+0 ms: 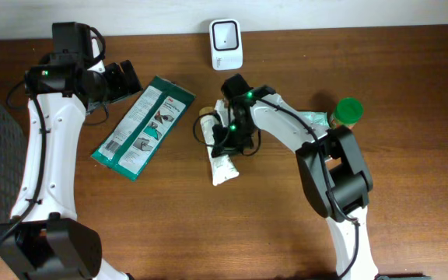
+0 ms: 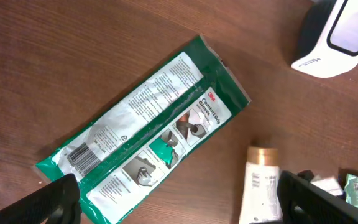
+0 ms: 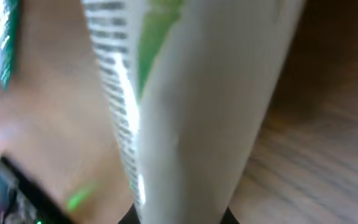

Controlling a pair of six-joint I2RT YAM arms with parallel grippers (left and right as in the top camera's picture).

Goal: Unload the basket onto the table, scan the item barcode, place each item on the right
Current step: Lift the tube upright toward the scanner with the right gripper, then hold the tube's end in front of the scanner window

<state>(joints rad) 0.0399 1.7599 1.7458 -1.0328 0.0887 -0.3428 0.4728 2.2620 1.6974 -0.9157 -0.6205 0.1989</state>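
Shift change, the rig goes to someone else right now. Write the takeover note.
Left gripper: open, empty, beside the green package.
Right gripper: fingers shut on the white tube, mid-table.
Scanner: at the far table edge, apart from the tube.
Done: tube gripped.
To do: bring the tube to the scanner and show it the barcode.

green pkg (image 2: 148,134), "3M", "Comfort Grip" label
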